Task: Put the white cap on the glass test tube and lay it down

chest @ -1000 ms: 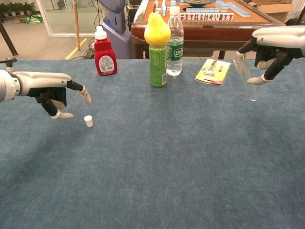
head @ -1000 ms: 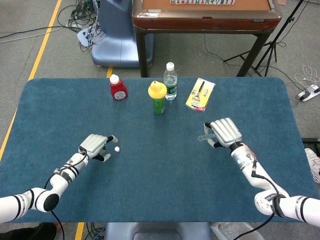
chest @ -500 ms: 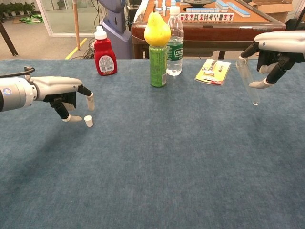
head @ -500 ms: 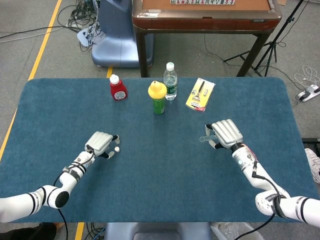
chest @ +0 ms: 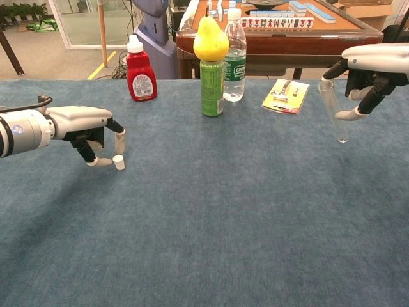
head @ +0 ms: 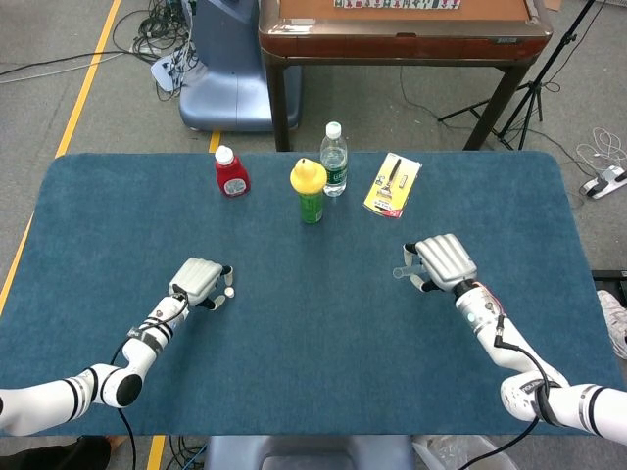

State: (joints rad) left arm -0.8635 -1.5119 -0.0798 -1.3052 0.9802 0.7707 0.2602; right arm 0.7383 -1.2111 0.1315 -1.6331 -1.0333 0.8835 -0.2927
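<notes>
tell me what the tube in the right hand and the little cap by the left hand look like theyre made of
Test tube: clear and glossy, the table shows through it, so glass or clear plastic. Right hand holds it.
White cap: opaque matte white, probably plastic or rubber. It stands on the table by the left hand.

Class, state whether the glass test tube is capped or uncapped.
Uncapped: the white cap sits on the table by the left hand; the right hand holds the test tube.

White arms (head: 59, 403) — silver-grey hands (head: 197, 281)

Left hand (chest: 89, 131) low, fingers (chest: 119, 141) apart
</notes>
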